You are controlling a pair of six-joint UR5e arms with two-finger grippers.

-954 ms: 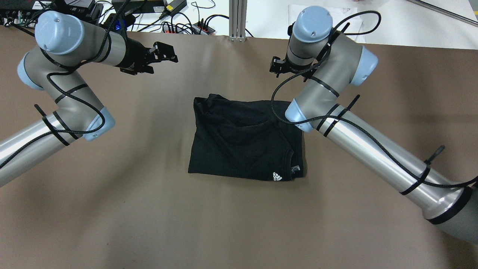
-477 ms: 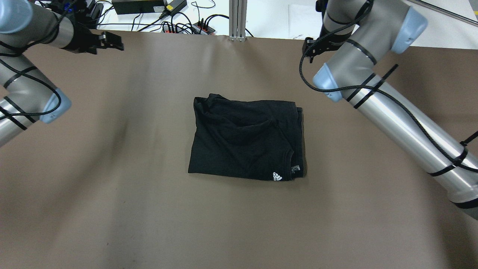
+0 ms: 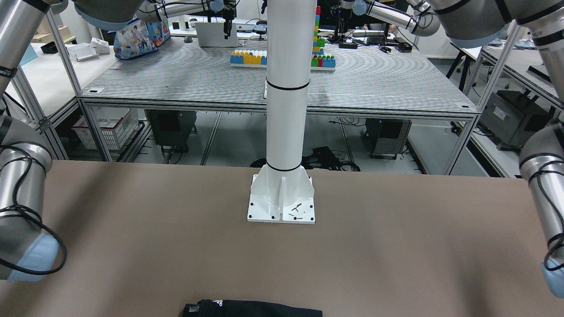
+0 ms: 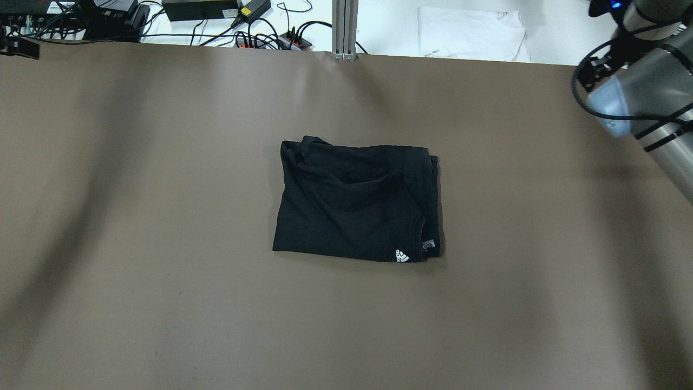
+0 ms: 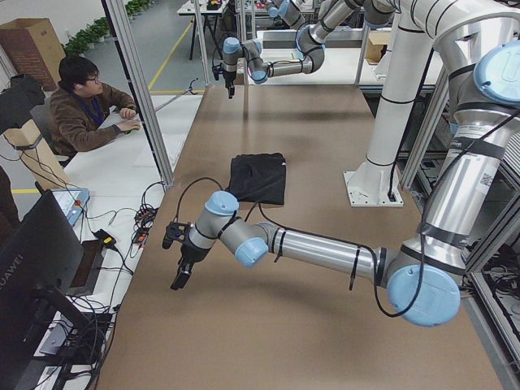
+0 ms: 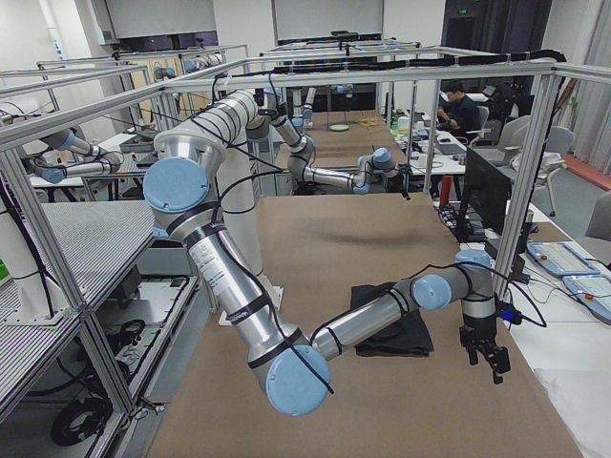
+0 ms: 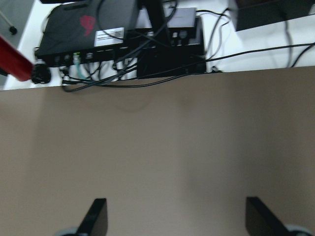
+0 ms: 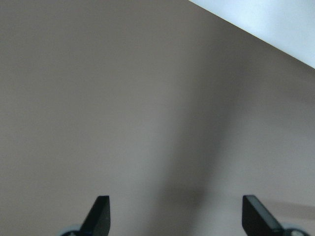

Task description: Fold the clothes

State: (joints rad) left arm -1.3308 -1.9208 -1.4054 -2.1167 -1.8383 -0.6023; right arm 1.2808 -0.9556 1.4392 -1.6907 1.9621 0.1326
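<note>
The black garment (image 4: 357, 203) lies folded into a rough rectangle at the middle of the brown table, its white logo (image 4: 401, 255) at the near right corner. Its edge also shows in the front-facing view (image 3: 253, 309) and it shows in the exterior left view (image 5: 258, 177). My left gripper (image 7: 177, 219) is open and empty over the table's far left corner, far from the garment; a tip of it shows in the overhead view (image 4: 19, 47). My right gripper (image 8: 176, 214) is open and empty over bare table near the far right edge, also far from the garment.
Cables and power boxes (image 4: 206, 16) lie behind the far edge, with an aluminium post (image 4: 344, 27) and a white cloth (image 4: 471, 33). The white pedestal (image 3: 284, 110) stands at the robot side. An operator (image 5: 85, 101) sits at a desk beyond the table.
Both arms have swung outward and away from the garment, the left toward the far left corner, the right toward the far right. The garment has not moved.
</note>
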